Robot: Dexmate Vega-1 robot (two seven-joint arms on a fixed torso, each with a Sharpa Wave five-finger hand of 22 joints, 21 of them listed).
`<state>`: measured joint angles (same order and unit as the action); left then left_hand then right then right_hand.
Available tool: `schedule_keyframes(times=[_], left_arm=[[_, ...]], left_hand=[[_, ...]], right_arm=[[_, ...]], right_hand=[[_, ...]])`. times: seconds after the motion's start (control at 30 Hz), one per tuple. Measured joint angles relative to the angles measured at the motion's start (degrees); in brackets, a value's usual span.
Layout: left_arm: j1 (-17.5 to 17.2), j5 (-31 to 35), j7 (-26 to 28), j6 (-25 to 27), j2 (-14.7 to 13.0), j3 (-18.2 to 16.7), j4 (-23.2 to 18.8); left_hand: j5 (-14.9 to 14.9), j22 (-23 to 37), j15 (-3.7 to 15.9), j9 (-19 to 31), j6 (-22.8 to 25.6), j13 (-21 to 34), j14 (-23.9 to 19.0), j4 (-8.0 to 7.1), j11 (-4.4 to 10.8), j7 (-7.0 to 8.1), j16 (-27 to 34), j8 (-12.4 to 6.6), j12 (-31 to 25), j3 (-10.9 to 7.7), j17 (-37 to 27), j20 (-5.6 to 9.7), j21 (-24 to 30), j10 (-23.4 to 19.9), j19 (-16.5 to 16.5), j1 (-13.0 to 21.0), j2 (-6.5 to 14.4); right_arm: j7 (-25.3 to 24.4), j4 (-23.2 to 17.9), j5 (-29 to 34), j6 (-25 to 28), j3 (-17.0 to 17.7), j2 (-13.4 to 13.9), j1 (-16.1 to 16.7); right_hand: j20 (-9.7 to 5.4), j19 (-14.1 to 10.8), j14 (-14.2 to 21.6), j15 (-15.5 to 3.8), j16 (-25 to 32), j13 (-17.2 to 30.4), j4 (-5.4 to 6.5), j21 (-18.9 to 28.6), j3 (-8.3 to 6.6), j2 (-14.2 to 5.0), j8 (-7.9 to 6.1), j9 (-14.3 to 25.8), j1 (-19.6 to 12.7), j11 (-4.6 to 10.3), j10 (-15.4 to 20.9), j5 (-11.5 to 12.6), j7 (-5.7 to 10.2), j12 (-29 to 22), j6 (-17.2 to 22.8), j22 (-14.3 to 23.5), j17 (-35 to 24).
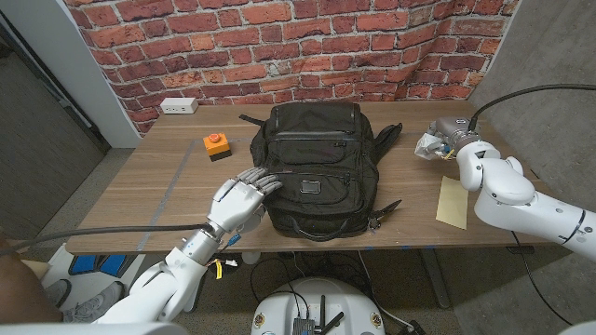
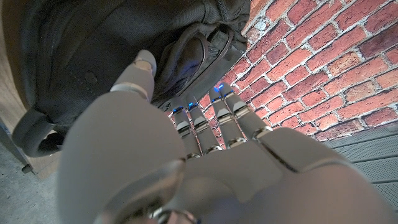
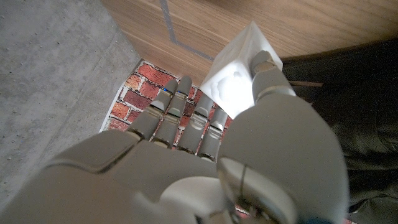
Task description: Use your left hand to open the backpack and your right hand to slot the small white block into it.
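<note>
The right robot hand [image 1: 445, 140], upper right of the frame, grips the white block [image 3: 236, 78]. The left robot hand [image 1: 244, 195], fingers apart, touches the closed backpack [image 1: 317, 167] at centre. Opening and insertion remain.

no legible text, labels, or signs

There's an orange box with a red button [image 1: 216, 145] sitting on the wooden tabletop [image 1: 168, 191], a white power strip [image 1: 178, 106] back by the brick wall [image 1: 261, 46], and a tan paper sheet [image 1: 452, 201] near the right edge.
</note>
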<state>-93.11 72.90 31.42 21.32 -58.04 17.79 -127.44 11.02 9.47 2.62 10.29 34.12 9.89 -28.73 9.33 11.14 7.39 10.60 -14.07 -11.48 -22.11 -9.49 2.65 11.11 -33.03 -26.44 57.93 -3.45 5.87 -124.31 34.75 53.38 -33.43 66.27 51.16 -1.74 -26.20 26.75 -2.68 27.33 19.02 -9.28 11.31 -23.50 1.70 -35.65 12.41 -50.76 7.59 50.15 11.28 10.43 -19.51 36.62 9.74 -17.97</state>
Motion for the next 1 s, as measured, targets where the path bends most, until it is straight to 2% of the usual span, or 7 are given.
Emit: schedule_keyframes(times=[0.13,0.33,0.53,0.63,0.83,1.0], left_arm=[[0.4,-0.8,0.4,0.4,-0.6,0.3,-0.1],[0.6,-1.8,0.8,0.6,-1.2,0.4,-0.4],[0.9,-2.9,1.2,0.6,-2.0,0.4,-0.8],[1.5,-3.4,1.3,0.6,-2.4,0.4,-1.1],[2.2,-4.7,1.6,0.0,-2.9,0.1,-1.1],[2.8,-5.6,1.8,-0.7,-3.1,-0.1,-1.0]], left_hand=[[0.0,0.0,0.17,0.0,1.2,0.0,-1.0,-0.08,0.00,0.00,0.0,-0.13,0.0,0.39,0.0,-0.06,0.4,-1.0,-0.9,0.2,0.2],[0.0,0.0,0.41,0.0,4.9,0.0,-4.2,-0.20,0.11,0.28,0.4,-0.43,0.0,1.33,0.0,0.13,0.4,-4.8,-2.4,1.2,1.2],[0.0,0.3,0.90,0.0,10.6,0.1,-9.4,0.24,0.30,0.65,0.4,-0.78,-0.4,1.81,-0.3,0.20,0.4,-11.0,-4.4,2.0,2.8],[0.0,0.3,1.33,0.0,14.9,0.1,-13.4,0.32,0.42,0.88,0.7,-1.00,-0.4,1.89,-0.3,0.35,0.4,-15.2,-5.9,2.3,3.9],[0.0,0.3,3.32,-0.3,21.8,0.3,-20.6,0.06,0.53,1.41,0.7,-0.74,-0.4,1.63,-0.2,0.72,0.4,-22.3,-8.9,2.0,5.0],[0.0,0.3,4.55,0.0,25.1,0.4,-24.3,0.23,0.64,1.51,0.4,-0.73,-0.4,1.13,-0.3,0.82,0.4,-25.6,-10.2,1.9,5.7]], right_arm=[[-0.2,-0.1,-0.1,0.0,0.0,0.0,0.1],[-0.4,-0.1,-0.2,0.0,0.0,0.0,0.1],[-0.7,-0.4,-0.2,0.0,-0.2,0.0,0.2],[-0.8,-0.6,-0.1,0.1,-0.3,0.0,0.2],[-0.9,-1.4,0.6,0.7,-0.5,0.0,0.3],[-0.9,-2.0,1.2,1.3,-0.8,0.0,0.3]], right_hand=[[0.00,0.0,0.0,0.00,0.0,-0.1,-0.01,0.0,0.01,0.00,0.00,0.0,0.0,0.00,0.0,0.0,0.00,0.0,0.0,0.0,0.0],[0.00,0.0,0.0,0.00,0.0,-0.1,-0.05,0.0,0.05,0.01,0.04,0.0,0.0,0.01,0.0,0.0,0.00,0.0,0.0,0.0,0.0],[0.00,0.0,0.0,0.00,0.0,0.0,-0.08,0.0,0.08,0.01,0.05,0.0,0.0,0.02,0.0,0.0,0.00,0.1,0.0,0.0,0.0],[0.00,0.0,0.0,0.00,0.0,0.0,-0.08,0.0,0.08,0.01,0.06,0.0,0.0,0.03,0.0,0.0,0.00,0.1,0.0,0.0,0.0],[0.00,0.0,0.0,0.00,0.0,0.0,-0.12,0.0,0.12,0.01,0.21,0.0,0.0,0.10,0.1,0.0,0.01,0.3,0.0,0.0,0.0],[0.00,0.0,0.0,0.00,0.0,0.0,-0.16,0.0,0.16,0.01,0.21,-0.1,0.0,0.11,0.1,0.0,0.01,0.4,0.0,-0.1,0.0]])
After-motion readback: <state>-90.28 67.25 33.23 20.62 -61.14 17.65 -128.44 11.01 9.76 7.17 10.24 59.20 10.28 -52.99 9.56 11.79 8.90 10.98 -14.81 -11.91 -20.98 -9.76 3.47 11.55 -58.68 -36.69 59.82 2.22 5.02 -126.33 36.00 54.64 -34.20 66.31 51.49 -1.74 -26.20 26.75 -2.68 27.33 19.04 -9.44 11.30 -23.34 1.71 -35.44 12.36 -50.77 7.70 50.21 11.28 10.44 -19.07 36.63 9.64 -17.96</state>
